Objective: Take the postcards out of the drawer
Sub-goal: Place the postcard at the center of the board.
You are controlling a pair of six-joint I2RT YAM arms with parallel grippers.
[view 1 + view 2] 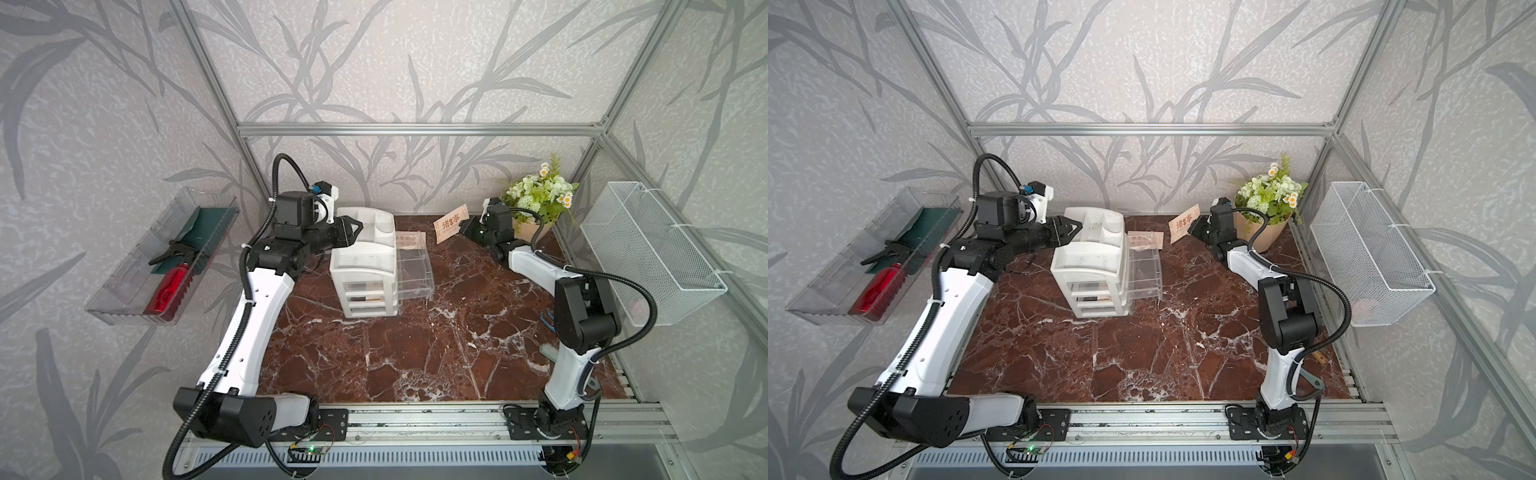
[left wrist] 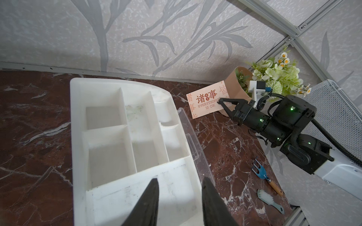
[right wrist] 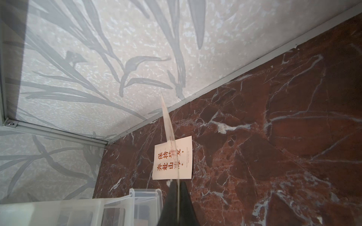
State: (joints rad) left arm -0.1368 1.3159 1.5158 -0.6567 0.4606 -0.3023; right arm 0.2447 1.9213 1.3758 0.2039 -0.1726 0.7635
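Over the marble table (image 1: 415,353), both top views: right gripper (image 1: 463,227) is clamped on one postcard (image 1: 451,223), held clear of the table beside the flower pot (image 1: 532,229). A second postcard (image 1: 410,240) sits just past the pulled-out clear drawer (image 1: 415,272).

Left wrist view: left gripper (image 2: 180,201) hovers part-open, empty, above the white organizer (image 2: 109,137).

Right wrist view: held postcard seen edge-on; second postcard lies flat on the marble.

Third card not visible. Judged about two-thirds done.

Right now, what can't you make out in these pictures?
Held card: right wrist view, edge-on in the right pincer, print unreadable.
Lower drawers: both top views, frosted fronts blur the contents.
Wire basket: both top views, pinkish shape behind mesh, unidentifiable.
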